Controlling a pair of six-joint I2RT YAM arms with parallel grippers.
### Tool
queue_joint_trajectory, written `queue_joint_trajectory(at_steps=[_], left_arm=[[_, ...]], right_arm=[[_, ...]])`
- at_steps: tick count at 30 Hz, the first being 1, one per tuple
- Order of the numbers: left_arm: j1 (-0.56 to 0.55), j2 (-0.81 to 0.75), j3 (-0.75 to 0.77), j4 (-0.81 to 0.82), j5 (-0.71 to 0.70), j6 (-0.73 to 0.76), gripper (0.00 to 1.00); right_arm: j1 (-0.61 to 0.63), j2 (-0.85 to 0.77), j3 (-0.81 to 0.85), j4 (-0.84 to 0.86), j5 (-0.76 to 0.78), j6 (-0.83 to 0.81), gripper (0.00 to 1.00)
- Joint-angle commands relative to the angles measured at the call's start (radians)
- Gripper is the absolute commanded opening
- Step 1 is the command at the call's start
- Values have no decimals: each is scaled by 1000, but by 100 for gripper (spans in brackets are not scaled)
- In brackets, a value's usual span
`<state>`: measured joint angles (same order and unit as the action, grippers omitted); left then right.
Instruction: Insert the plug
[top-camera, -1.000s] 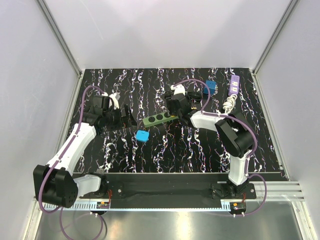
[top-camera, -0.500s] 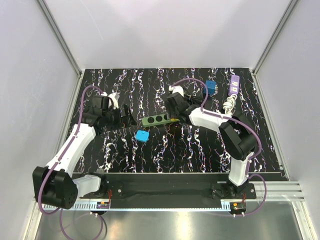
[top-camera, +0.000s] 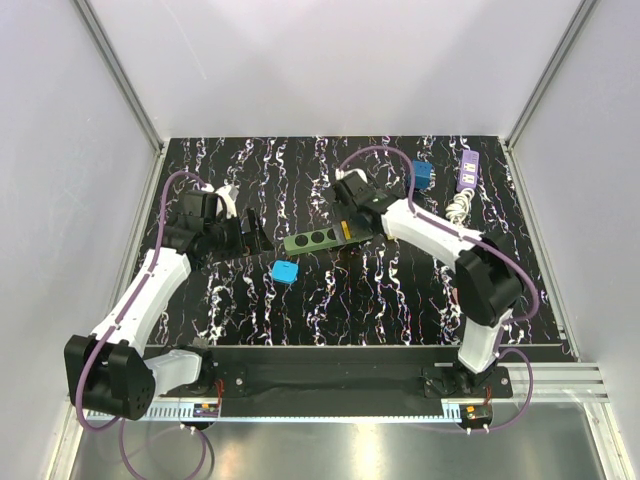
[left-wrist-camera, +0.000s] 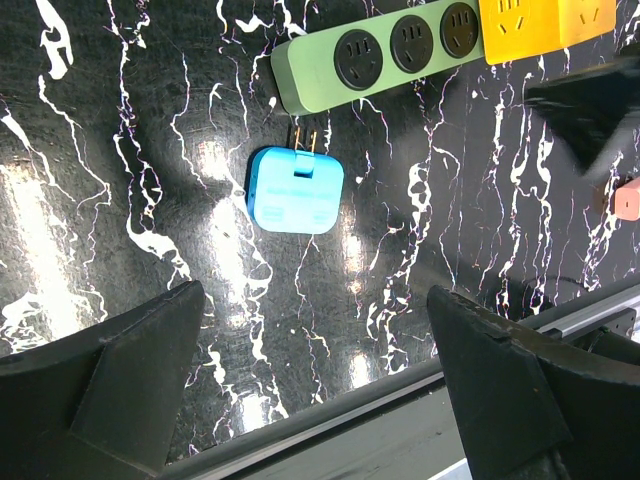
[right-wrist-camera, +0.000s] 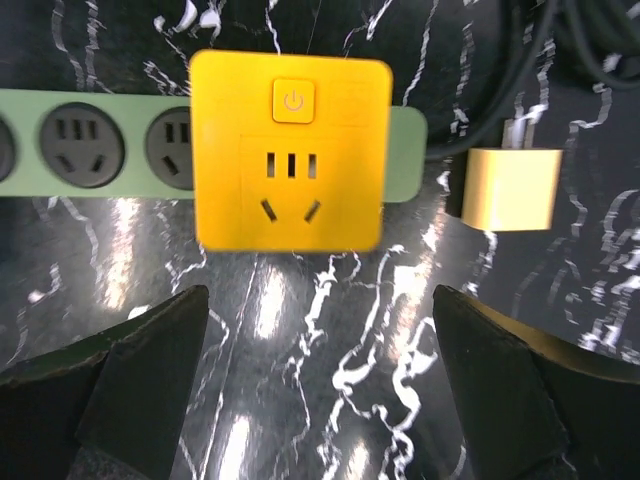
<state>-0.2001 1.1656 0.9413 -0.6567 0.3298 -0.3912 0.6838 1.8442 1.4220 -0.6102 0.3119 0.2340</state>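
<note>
Low in the left wrist view, the left gripper (left-wrist-camera: 315, 380) is gaping wide, gripping nothing; mid-frame on the glossy black marbled tabletop (left-wrist-camera: 120, 150), a rounded blue plug (left-wrist-camera: 295, 190) is lying with its prongs pointing at the matte green power strip (left-wrist-camera: 380, 55). The right gripper (right-wrist-camera: 318, 350) is likewise standing wide and empty, while upper centre the square yellow plug (right-wrist-camera: 290, 150) is sitting flat on the strip's right end.

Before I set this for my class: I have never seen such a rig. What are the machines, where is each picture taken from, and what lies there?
Two robot arms are bolted at a table's near edge. One picture looks down from above; the other two come from a camera on each wrist. On the dark table lie a green power strip carrying a yellow adapter, and a loose blue plug beside it. The left end effector and right end effector are open, holding nothing.
</note>
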Motion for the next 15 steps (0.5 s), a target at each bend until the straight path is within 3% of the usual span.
queue_joint_trajectory(at_steps=[1,2,3,4,7,15], left_arm=[[-4,-30,5,29,-3,14,99],[-4,-30,5,29,0,14,99],[-4,-30,7,31,0,15,99],[-4,-30,5,29,0,14,99],[-4,-30,7,29,0,14,99],[-4,-27,7,29,-9,15,99]], right_arm=[[-10,-106,95,-89,-39,-32,96],[-13,-115,124,-108,-48,-35,91],[-18,-120,141,-114,-57,-42,80],[-29,-120,156,-118,-74,-47,58],[-59,-102,204,-123,-106,-79,27],[-104,46,180,-106,-279,-68,13]])
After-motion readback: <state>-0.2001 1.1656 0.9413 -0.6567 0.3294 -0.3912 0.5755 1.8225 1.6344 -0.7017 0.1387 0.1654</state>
